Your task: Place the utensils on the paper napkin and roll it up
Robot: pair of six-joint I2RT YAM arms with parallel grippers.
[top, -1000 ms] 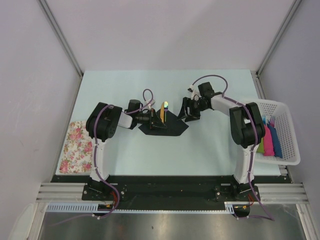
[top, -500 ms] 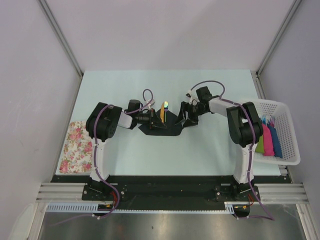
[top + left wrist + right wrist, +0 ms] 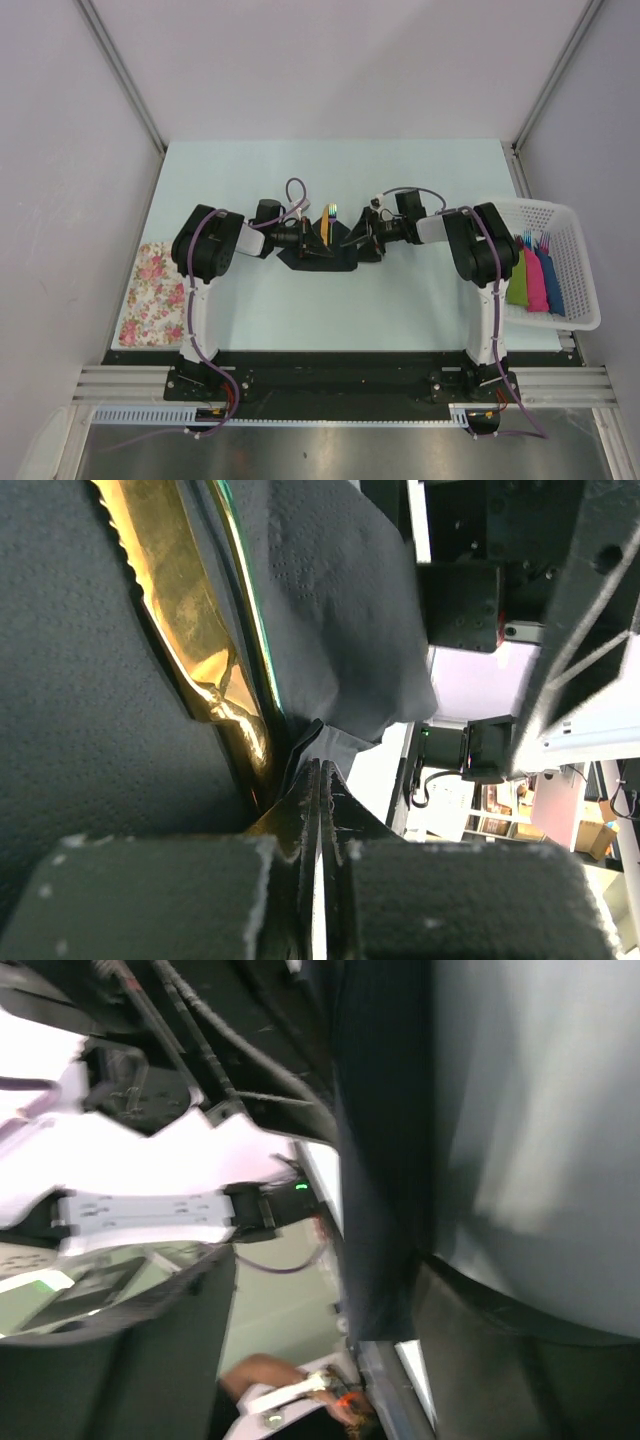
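Note:
The black paper napkin (image 3: 330, 259) lies mid-table with the yellow-orange utensils (image 3: 328, 224) on it. My left gripper (image 3: 311, 240) is shut, its tips low at the utensils' near ends. In the left wrist view the shut tips (image 3: 320, 780) sit by a napkin fold (image 3: 330, 610) and the golden utensils (image 3: 190, 630); a thin line of light shows between the jaws. My right gripper (image 3: 363, 240) stands open at the napkin's right edge. In the blurred right wrist view the dark napkin edge (image 3: 385, 1180) runs up between its fingers (image 3: 130, 1360), close to the right one.
A white basket (image 3: 572, 215) at the right table edge holds green, pink and blue bundles (image 3: 537, 282). A floral cloth (image 3: 151, 292) lies at the left edge. The two wrists nearly face each other across the napkin.
My right gripper has swung left and down to the napkin's right edge. The napkin's right corner has drawn inward. The left gripper has stayed put and shut.

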